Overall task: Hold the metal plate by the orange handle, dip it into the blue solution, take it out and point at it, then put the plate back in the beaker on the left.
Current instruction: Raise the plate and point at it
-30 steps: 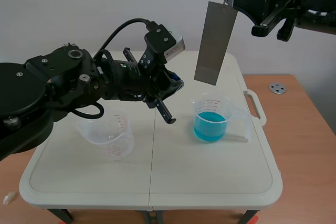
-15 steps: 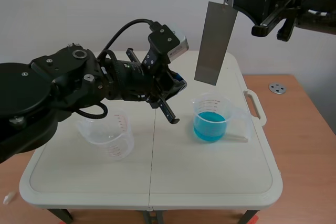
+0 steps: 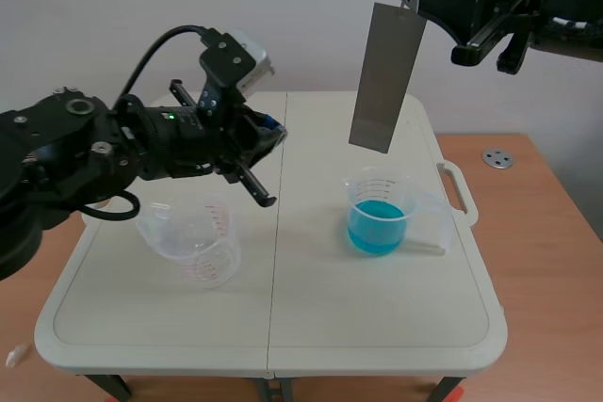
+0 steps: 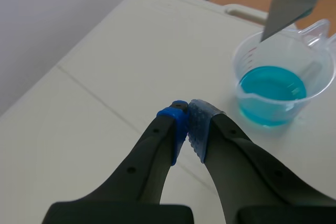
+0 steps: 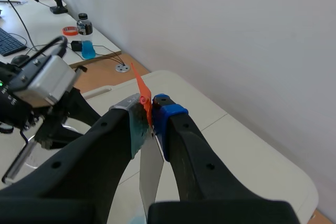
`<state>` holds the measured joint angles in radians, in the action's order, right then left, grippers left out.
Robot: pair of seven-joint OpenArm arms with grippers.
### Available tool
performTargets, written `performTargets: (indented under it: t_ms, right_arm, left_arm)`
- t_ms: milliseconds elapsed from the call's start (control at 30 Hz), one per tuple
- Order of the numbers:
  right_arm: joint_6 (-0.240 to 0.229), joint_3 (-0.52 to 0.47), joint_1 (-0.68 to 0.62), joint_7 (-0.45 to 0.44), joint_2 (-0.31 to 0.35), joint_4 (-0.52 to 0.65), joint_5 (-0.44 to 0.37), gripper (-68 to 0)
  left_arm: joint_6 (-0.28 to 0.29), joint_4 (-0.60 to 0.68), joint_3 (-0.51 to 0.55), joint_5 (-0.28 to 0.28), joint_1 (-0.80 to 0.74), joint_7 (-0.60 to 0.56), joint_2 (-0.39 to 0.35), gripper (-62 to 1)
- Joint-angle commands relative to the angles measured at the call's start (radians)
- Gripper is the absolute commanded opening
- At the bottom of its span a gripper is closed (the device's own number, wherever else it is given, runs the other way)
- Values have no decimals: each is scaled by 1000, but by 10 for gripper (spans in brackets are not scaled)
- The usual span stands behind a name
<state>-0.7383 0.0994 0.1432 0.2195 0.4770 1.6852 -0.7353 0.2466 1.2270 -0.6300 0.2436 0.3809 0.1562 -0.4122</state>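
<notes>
Orange handle [image 5: 140, 90], pinched in the right gripper [image 5: 151, 109] at upper right, might let the plate [image 3: 386, 77] swing against a beaker rim; left gripper [image 4: 188, 121] was closed, empty.

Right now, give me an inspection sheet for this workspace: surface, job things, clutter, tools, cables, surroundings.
Surface: white folding table, centre seam, no spills seen.
Job's things: metal plate hangs tilted above the blue solution beaker, clear of the liquid; its orange handle is clamped. Clear left beaker stands upright, nothing seen inside.
Clutter: round metal disc on the wooden surface beside the table; small white scrap off the near left corner.
Grippers: left tool shut on nothing, above the table between the beakers; right tool shut on the orange handle, raised.
Cables: black cable loops over the left arm.
Surroundings: white wall; a desk with a bottle in the right wrist view.
</notes>
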Motion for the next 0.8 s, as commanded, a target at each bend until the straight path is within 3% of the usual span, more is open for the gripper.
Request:
performTargets:
  t_ms: [0, 200, 500, 633, 767]
  right_arm:
    - [-7, -11, 18, -15, 16, 14, -18, -662]
    - [-7, -11, 18, -15, 16, 14, -18, -662]
    - [-7, -11, 29, -11, 10, 14, -35, -662]
    - [-7, -9, 51, 0, -5, 14, -37, -662]
    - [-7, -8, 74, 14, -30, 14, -36, -662]
  left_arm:
    - [-1, 61, 35, 6, -29, -10, -51, -591]
    - [-47, 181, 163, 11, -206, -83, -229, -591]
    - [-106, 301, 434, 147, -642, -196, -487, -591]
    - [-156, 301, 579, 208, -869, -245, -540, -591]
    - [-174, 301, 715, 210, -1084, -286, -541, -591]
